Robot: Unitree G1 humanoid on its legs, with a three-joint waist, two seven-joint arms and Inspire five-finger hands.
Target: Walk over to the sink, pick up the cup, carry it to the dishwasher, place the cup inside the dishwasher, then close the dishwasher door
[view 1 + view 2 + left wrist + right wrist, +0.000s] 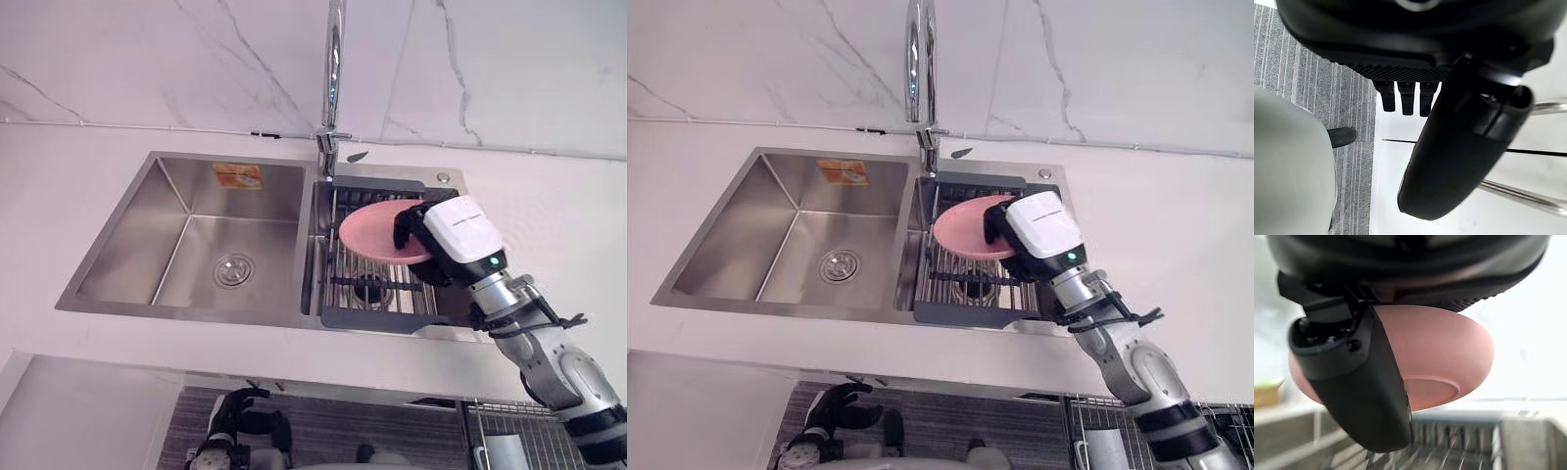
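Your right hand [409, 233] is clamped on a pink bowl [372, 230], a shallow, round dish with a low foot ring rather than a cup. In the right wrist view the thumb [1366, 391] lies across the bowl's underside and the fingers curl over its near rim, so the bowl is pinched between them. You hold it tilted, with the underside turned towards the sink's front edge.

The bowl sits over the right basin of the steel sink [196, 315], above the dark drying rack [377, 294] that fills that basin. It is nearer the basin's back edge than its front. It looks lifted just clear of the rack's bars, but you cannot be sure of that from these angles.

The faucet [334, 69] rises from the sink's back edge, at the divider between the two basins, just behind the bowl. The left basin holds a round drain [233, 269] in its floor and an orange sticker [237, 176] on its back wall.

The sink is set into a white counter [549, 225] under a marbled white wall. Your right arm reaches in over the counter's front edge, at the sink's right front corner.

Your left hand [233, 411] hangs low, below the counter's front edge, over grey ribbed flooring [1317, 73]. Its fingers are loosely relaxed and hold nothing.

A wire basket [519, 421] shows beneath the counter's front edge, under your right arm.
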